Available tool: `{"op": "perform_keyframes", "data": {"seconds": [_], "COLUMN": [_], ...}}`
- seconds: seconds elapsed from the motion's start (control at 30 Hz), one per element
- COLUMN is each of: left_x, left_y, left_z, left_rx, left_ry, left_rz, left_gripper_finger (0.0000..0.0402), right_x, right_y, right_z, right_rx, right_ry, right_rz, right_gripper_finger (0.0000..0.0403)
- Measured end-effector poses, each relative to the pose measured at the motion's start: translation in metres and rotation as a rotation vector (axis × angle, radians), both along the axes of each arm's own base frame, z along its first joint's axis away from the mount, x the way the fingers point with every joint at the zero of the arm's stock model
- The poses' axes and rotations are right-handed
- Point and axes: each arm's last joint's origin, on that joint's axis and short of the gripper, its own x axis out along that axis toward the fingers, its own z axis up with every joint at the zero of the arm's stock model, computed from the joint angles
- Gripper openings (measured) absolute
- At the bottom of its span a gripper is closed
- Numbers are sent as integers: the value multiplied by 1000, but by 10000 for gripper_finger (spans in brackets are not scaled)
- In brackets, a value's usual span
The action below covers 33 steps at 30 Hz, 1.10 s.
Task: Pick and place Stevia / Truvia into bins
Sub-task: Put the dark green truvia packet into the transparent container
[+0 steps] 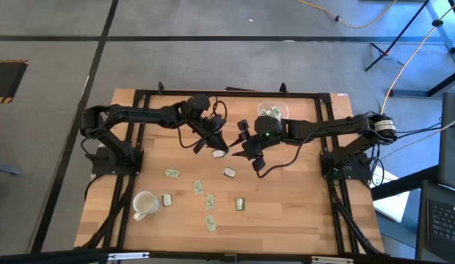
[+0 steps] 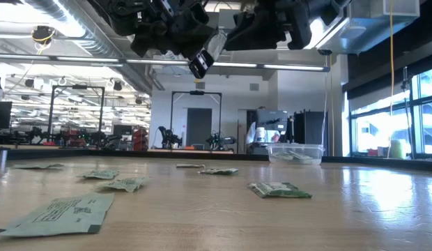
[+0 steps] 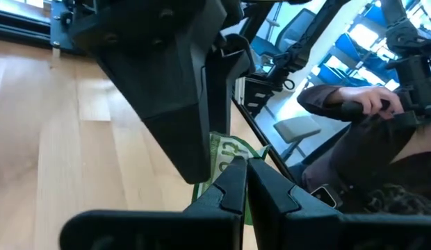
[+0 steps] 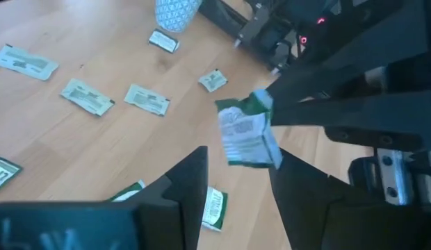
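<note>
- Midair, the left gripper (image 4: pixel 274 121) is pinched shut on one Stevia sachet (image 4: pixel 247 135), raised above the table (image 1: pixel 301 213) near its middle.
- Close beside it, the right gripper (image 4: pixel 236 173) stands partly open around nothing, its fingers flanking the sachet (a handover, I judge).
- Risk: if the left lets go before the right closes, the sachet drops short of the bin (image 1: pixel 270 111).
- Other sachets (image 1: pixel 205 202) lie scattered.
</note>
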Motion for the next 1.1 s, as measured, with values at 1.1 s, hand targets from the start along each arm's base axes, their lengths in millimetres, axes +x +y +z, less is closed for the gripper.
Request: {"op": "perform_keyframes", "data": {"seconds": [1.1], "left_x": [-5], "left_y": [13], "left_z": [-1], "left_rx": [23], "left_ry": [-3], "left_rz": [34], "left_gripper_finger": [61], "right_x": [1], "right_y": [-1], "right_z": [2], "right_rx": [8], "right_ry": [-15], "right_rz": [-20], "right_gripper_finger": [5]}}
